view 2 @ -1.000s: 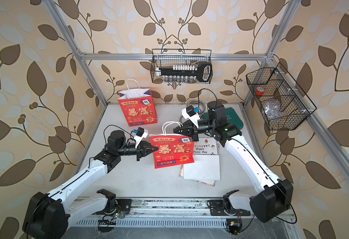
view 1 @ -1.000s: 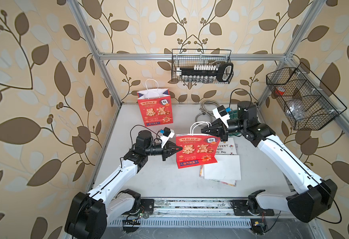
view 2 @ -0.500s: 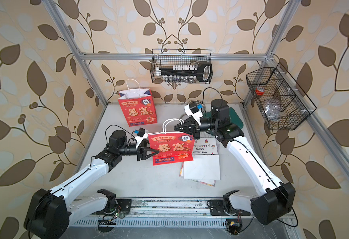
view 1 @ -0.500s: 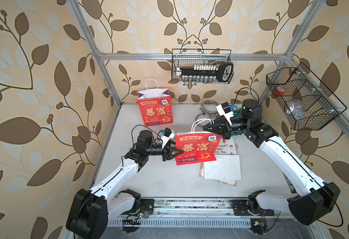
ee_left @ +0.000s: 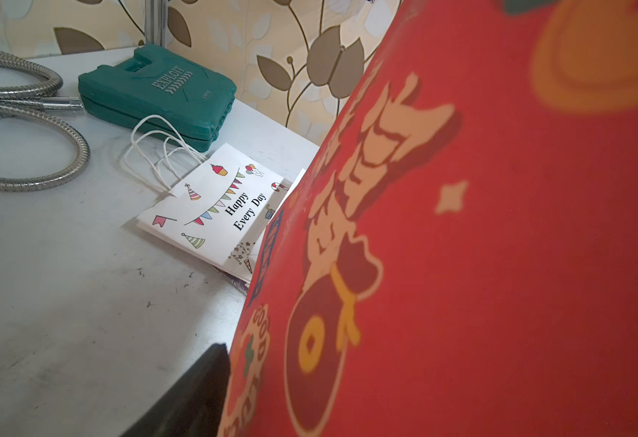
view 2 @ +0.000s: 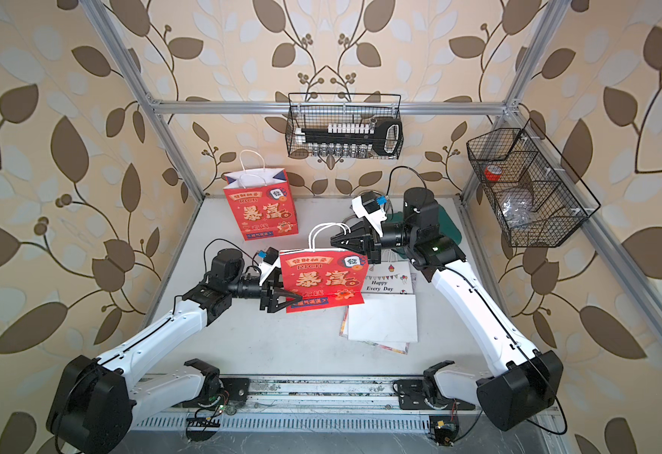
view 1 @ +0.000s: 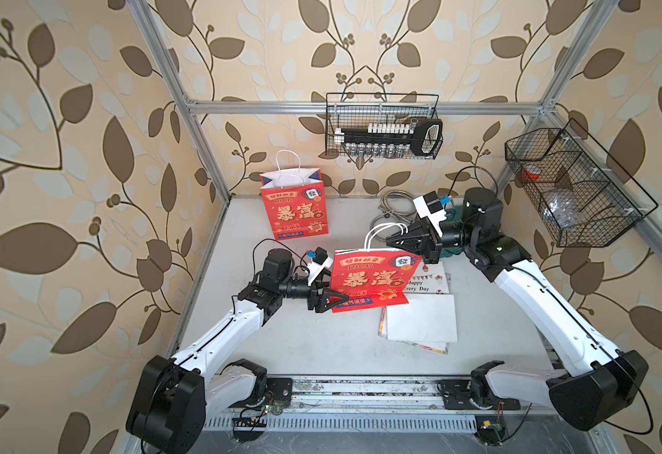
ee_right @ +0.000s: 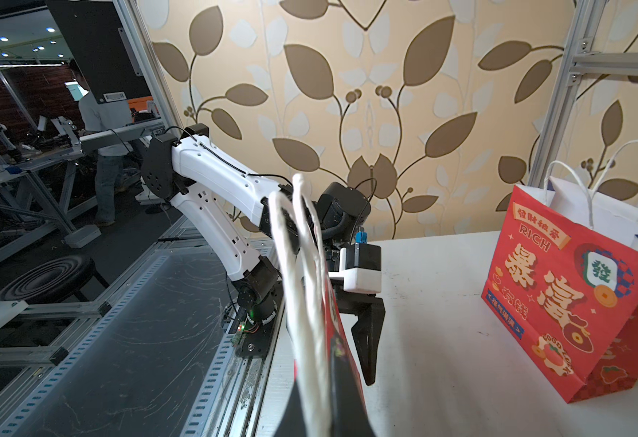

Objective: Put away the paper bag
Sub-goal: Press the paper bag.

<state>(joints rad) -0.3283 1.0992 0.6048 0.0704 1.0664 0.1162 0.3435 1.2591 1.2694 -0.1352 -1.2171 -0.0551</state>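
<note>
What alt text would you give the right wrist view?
A flat red bag, seen edge-on with white handles, cuts through the foreground. Behind it the left arm reaches in; a second bag stands open on the table.

Left arm [view 1: 223,334], right arm [view 1: 549,310]: white shells, black joints, black jaws, black cables.

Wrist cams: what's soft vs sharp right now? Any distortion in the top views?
Left wrist: held red bag fills much of the frame and is soft; white printed bag and green case are sharp. Right wrist: handle cords near the lens are blurred, standing red bag crisp, room beyond the cell dark. Top views: wide-angle bend in the frame posts, even light, faint shadows.
</note>
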